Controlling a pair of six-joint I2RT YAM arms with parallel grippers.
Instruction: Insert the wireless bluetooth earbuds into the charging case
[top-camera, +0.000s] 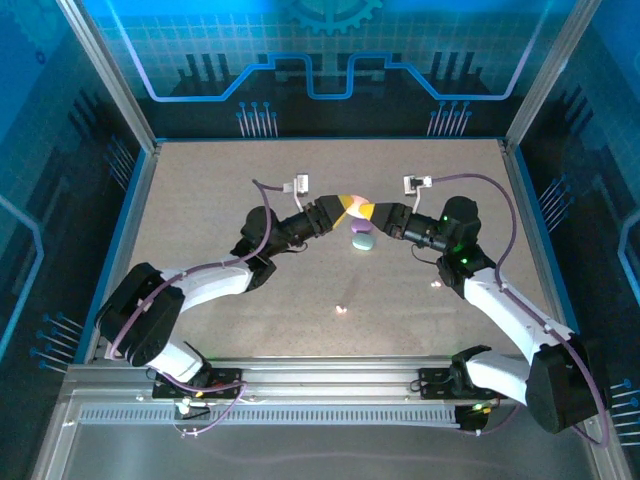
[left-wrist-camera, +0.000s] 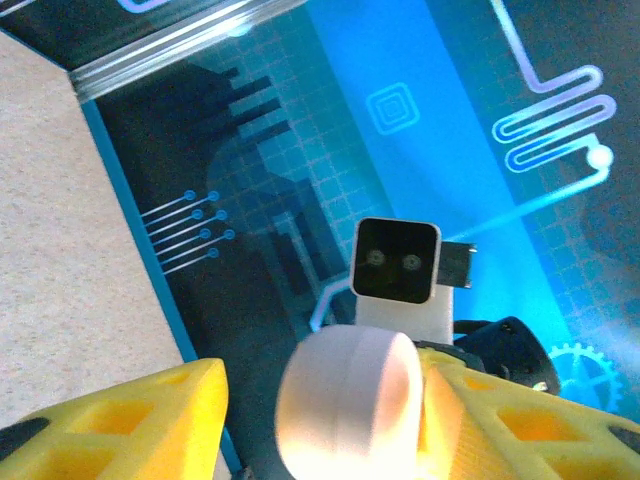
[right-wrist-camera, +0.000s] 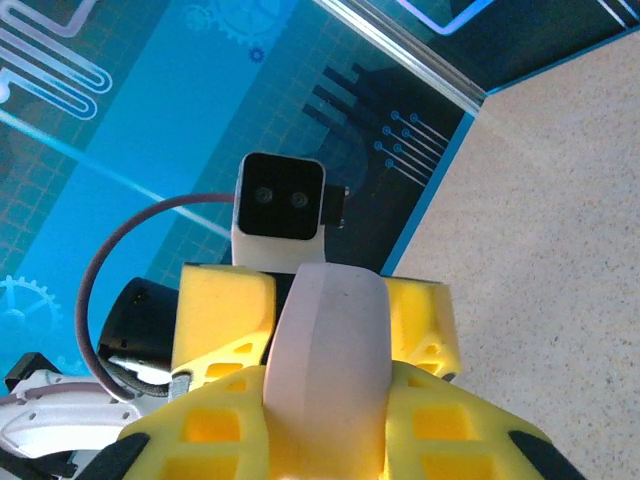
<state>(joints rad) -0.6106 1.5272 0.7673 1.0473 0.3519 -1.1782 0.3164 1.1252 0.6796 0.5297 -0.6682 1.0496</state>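
Holding the pale case aloft above mid-surface, both arms on it. The right fingers are clamped on one end. The left fingers straddle the other end: one pad touching, a dark gap beside the other, so no grip there yet. A purple case sits directly beneath, a green one just nearer the bases. One earbud, a tiny pale speck, lies well nearer the bases; I can't place any others.

Risks, my read:
- A one-sided push from the left twists the pale case out of the right's hold.
- A drop strikes the purple case and skitters off.
- The earbud is small enough to flick away on approach.
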